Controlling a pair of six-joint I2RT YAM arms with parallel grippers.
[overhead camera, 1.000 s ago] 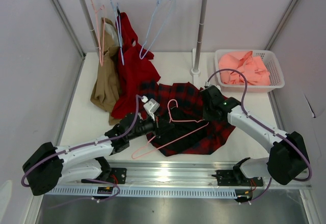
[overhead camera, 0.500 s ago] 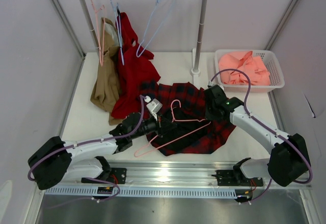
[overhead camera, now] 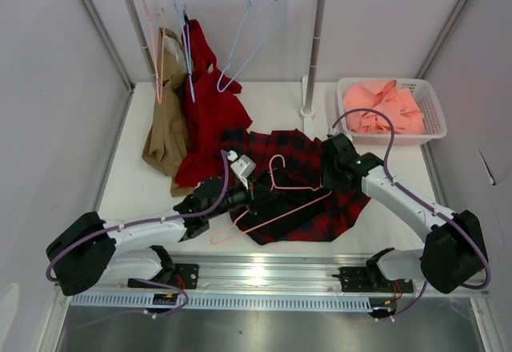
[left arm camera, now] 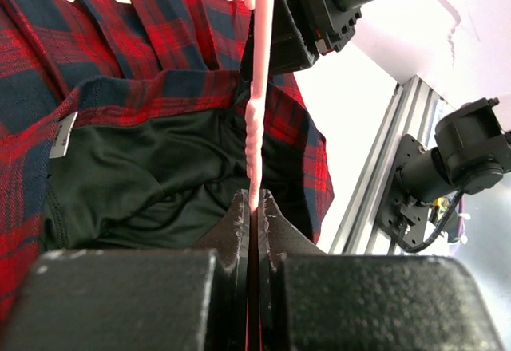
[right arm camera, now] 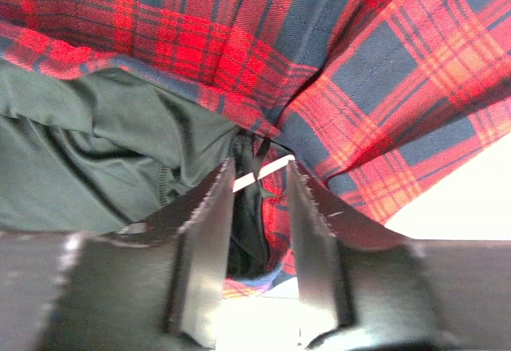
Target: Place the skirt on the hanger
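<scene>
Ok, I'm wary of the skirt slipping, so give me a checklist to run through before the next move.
1. Left gripper clamped on the thin pink wire hanger: ok.
2. Right gripper pinching the red-and-navy plaid skirt: cannot tell; its fingers stand apart with a waistband fold between them.
3. Waist open, black lining showing: ok.
4. Hanger frame inside the skirt: not ok; it lies on top.
5. Hanger's hook free of cloth: ok.
</scene>
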